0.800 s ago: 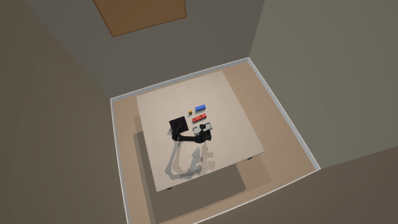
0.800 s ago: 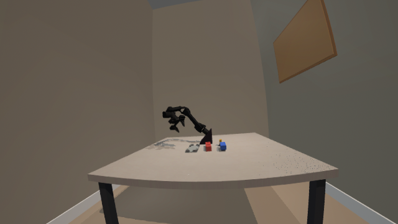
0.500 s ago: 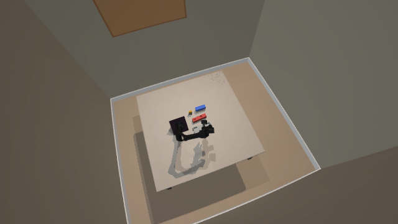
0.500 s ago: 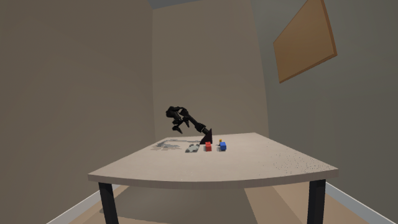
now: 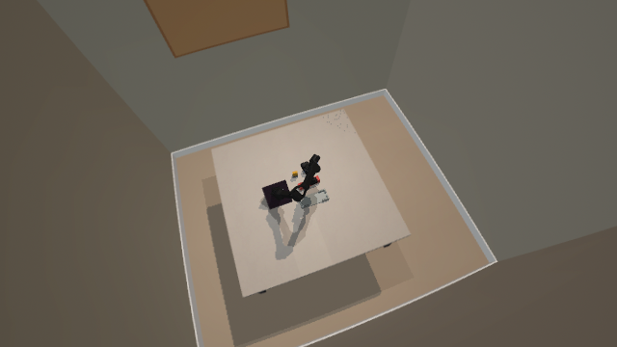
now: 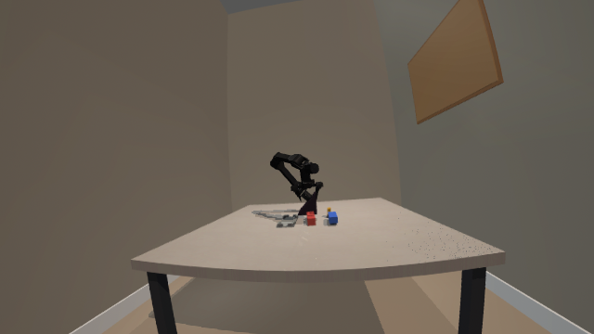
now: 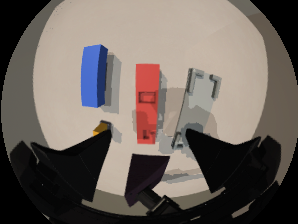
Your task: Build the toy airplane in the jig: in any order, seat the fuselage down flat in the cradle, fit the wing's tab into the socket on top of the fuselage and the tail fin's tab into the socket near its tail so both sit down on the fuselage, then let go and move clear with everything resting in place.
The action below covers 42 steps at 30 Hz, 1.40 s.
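Observation:
The red fuselage (image 6: 311, 219) (image 7: 147, 80) lies on the table between the wing and the jig, with two sockets visible on its top in the wrist view. The blue wing (image 6: 332, 218) (image 7: 93, 75) lies to its left in the wrist view; the arm hides it in the top view. The small yellow tail fin (image 5: 295, 173) (image 6: 329, 210) (image 7: 100, 129) stands near the left finger's tip in the wrist view. The grey jig (image 5: 320, 198) (image 6: 287, 222) (image 7: 201, 102) holds no part. My gripper (image 7: 149, 133) is open and empty, above the fuselage's tail end.
The dark base plate (image 5: 271, 197) (image 7: 145, 167) of the arm stands beside the parts, at the bottom of the wrist view. The parts lie close together on the table (image 5: 366, 202) (image 6: 362, 250). Arm shadows fall over the jig and part of the fuselage.

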Tool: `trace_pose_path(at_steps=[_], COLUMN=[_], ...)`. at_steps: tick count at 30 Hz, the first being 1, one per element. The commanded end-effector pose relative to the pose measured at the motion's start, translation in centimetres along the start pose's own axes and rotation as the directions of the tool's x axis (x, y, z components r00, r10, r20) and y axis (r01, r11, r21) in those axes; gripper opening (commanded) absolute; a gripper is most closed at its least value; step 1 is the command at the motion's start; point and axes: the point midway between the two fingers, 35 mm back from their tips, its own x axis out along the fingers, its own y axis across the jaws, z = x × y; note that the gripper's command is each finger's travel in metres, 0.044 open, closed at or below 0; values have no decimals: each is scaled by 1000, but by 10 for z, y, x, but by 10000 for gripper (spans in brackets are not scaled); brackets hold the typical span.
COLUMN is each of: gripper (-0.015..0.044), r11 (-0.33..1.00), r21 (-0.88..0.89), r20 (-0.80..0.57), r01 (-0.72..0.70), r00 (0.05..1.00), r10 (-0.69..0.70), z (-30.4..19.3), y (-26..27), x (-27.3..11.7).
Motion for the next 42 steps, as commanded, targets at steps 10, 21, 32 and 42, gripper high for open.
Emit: trace_pose_path(at_steps=[10, 21, 32, 42], gripper=[440, 440, 440, 440], r11=[998, 998, 998, 998], r21=[-2, -2, -2, -2], r20=[24, 24, 25, 25], r01=[68, 69, 68, 69], r00=[997, 997, 997, 997], r10=[-68, -69, -68, -69], z=[-1, 0, 1, 1], y=[5, 4, 3, 1], x=[56, 72, 90, 106])
